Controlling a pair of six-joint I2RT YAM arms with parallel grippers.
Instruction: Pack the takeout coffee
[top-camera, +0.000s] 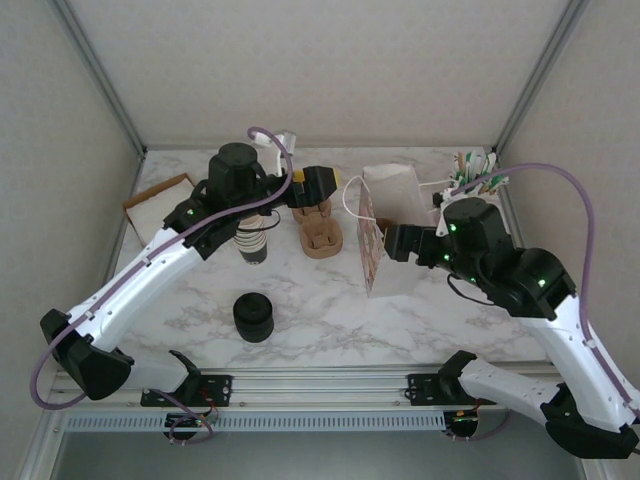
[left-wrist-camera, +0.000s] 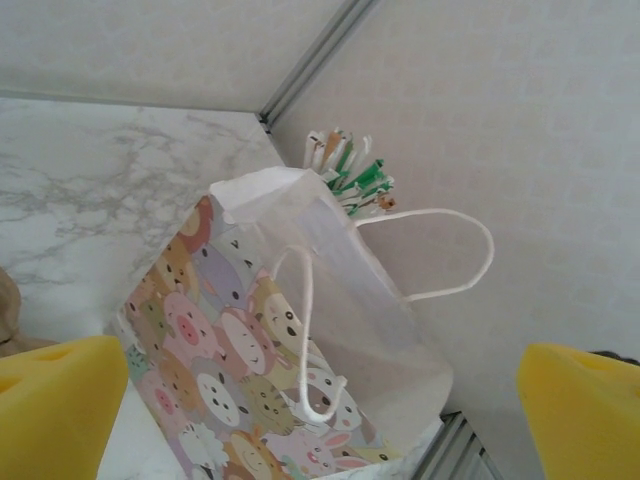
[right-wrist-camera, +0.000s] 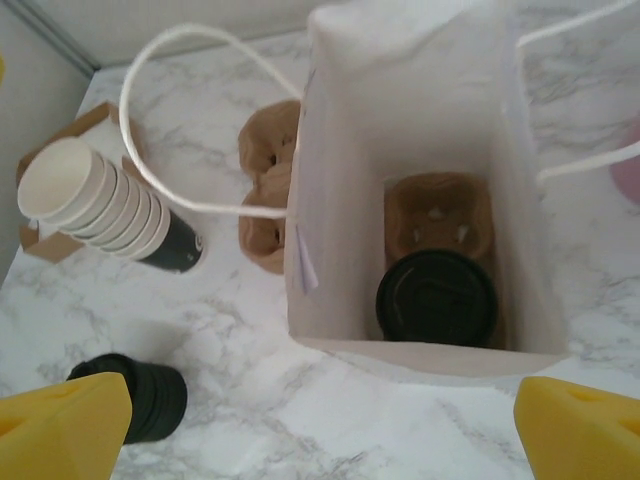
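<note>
Since the coffee (right-wrist-camera: 437, 297) already sits inside the paper bag (right-wrist-camera: 400, 60), what matters is how it lies from my right tool (right-wrist-camera: 320, 432): straight below and a little ahead, at the near end of the bag floor. The cup stands upright, its black lid turned up toward my wrist, in the near pocket of a cardboard carrier (right-wrist-camera: 440, 215). My right tool hangs over the bag mouth with its 2 yellow fingers spread wide and nothing between them. That arm is the nearer 1; it bends at the elbow and leans in from the right with the wrist tipped down. My left tool (top-camera: 318, 186) is also spread and empty, level with the bag's printed side and apart from it. The left arm stretches long across the desk (right-wrist-camera: 230, 320), past the stack of cups (right-wrist-camera: 100, 205). I judge the packing nearly done.
</note>
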